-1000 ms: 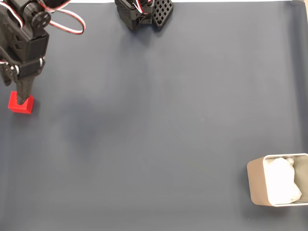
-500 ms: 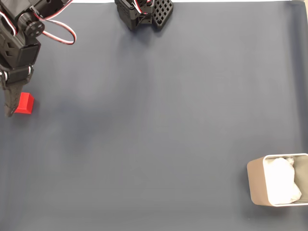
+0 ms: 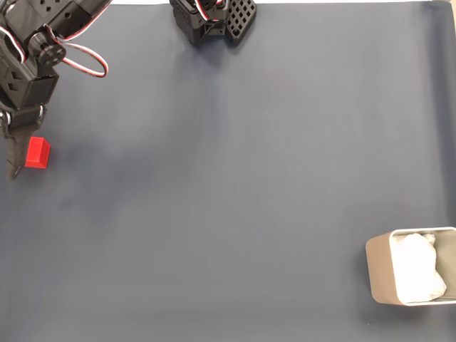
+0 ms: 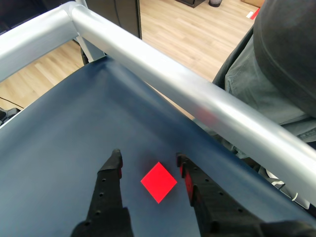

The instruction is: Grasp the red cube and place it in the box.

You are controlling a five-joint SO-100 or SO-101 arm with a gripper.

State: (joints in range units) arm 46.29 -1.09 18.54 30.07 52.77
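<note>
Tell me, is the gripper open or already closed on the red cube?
Open. In the wrist view the gripper has its two fingers apart on either side of the red cube, with dark mat visible between each finger and the cube.

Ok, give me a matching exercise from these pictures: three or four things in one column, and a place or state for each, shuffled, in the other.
Things:
1. red cube
2. box
3. gripper
4. metal rail

Places or states:
A. lower right corner of the mat in the fixed view
B. open, one of the fingers on each side of the cube
C. runs along the table edge in the wrist view
D. on the mat at the left edge in the fixed view

Pairs: 1-D, 2-A, 3-B, 4-C
</note>
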